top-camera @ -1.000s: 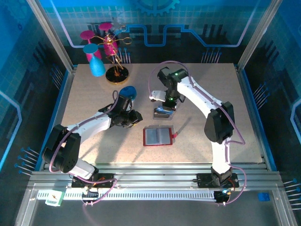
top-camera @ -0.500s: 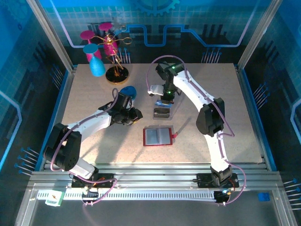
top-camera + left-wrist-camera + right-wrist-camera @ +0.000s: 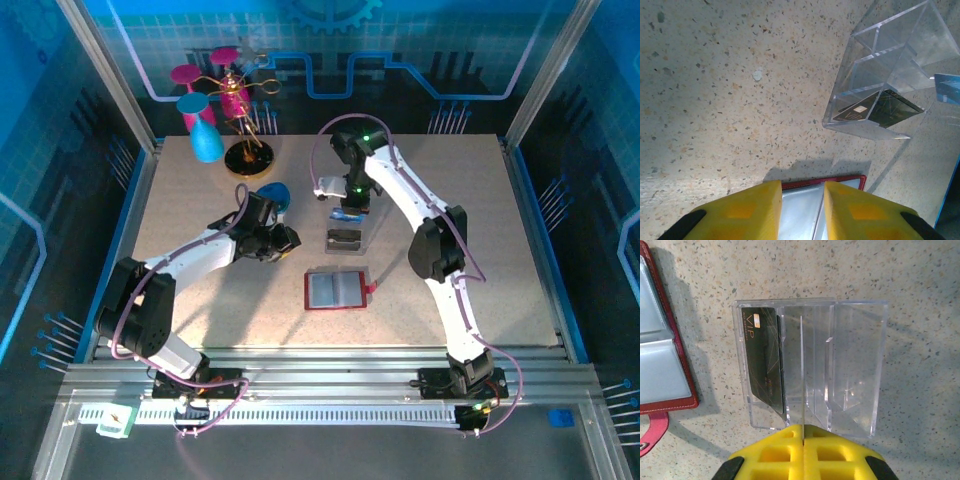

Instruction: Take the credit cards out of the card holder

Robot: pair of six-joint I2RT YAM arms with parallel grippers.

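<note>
since a second ago the right claw (image 3: 350,207) has drawn back from above the clear tray (image 3: 860,340) toward the far side of the table (image 3: 510,230), and the left claw (image 3: 801,186) has edged a little the same way. the right claw is clenched on a blue card (image 3: 947,88), pinched edge-on between its yellow fingers. the tray sits just below and ahead of its tips, with a dark vip card (image 3: 762,355) in the end compartment, to the claw's left in its wrist view. the red card holder (image 3: 337,290) lies open and flat on the tray's near side, apart from the right claw, and has not moved. the left claw stands released, with a gap between its fingers and nothing in it. the card holder's red edge lies just past its tips, and the tray is farther off to its right.
</note>
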